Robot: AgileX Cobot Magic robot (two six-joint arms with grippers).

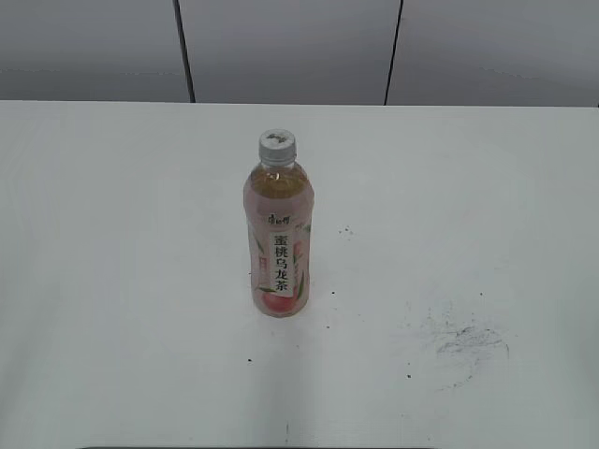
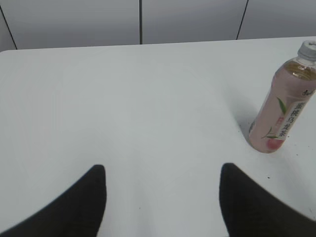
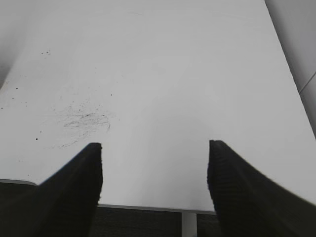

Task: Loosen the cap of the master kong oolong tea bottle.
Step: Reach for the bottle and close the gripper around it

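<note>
Bottle (image 1: 279, 238) stands upright on the table (image 1: 112, 281), roughly mid-table in the exterior view, a bit toward the near half. Cap (image 1: 277, 143) is on the neck, sits square, ribbed, pale grey-white. Tea fills it up to the shoulder. Label faces the exterior camera: white vertical strip with Chinese text, peach picture at the bottom.

Nothing touches bottle or cap. No arm shows in the exterior view.

Left wrist view: bottle (image 2: 282, 108) is at the right edge, leaning in frame because of the camera angle, cap (image 2: 308, 50) partly cut off by the frame edge. Left gripper (image 2: 163, 185) is released, jaws wide apart, nothing between them, only bare table. Bottle is well ahead of it and off to the right, clear of both fingers.

Right wrist view: right gripper (image 3: 154, 165) also released, jaws wide, nothing held. It hangs over the table's near edge; dark floor and a table leg (image 3: 189, 224) show below the edge. Bottle isn't in this view.

Table is white, with a dark scuff patch (image 1: 468, 341) to the right of the bottle and nearer the camera, well apart from it; same scuff (image 3: 84, 121) shows ahead-left of the right gripper. A few small black specks are scattered around the bottle's base. Behind the table: grey wall panels (image 1: 290, 47) with dark vertical seams.
</note>
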